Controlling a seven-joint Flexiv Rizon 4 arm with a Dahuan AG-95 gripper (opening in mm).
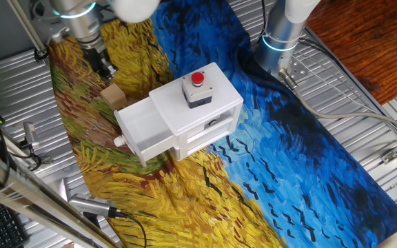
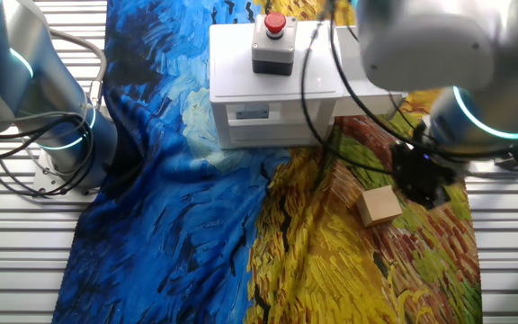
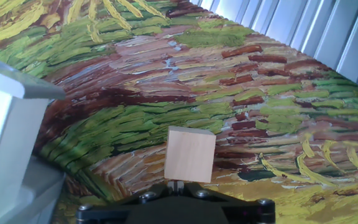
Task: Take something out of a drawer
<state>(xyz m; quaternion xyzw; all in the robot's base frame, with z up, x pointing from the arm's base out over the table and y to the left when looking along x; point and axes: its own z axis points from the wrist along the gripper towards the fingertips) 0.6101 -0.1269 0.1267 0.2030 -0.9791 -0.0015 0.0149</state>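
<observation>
Here we see the wooden block [image 1: 114,96] resting on the painted cloth [image 1: 185,207] beside the white box [image 1: 185,117], out of the pulled-open upper drawer [image 1: 140,127]. The gripper [image 2: 421,180] hangs just above the block; its fingers are together.

Pulled-out drawer [image 1: 143,124] at the left of the box [image 1: 205,103], button unit [image 1: 197,88] on top of that box, block [image 1: 114,96] on the cloth [image 1: 309,165] just behind the drawer, gripper [image 1: 104,67] above the block.
</observation>
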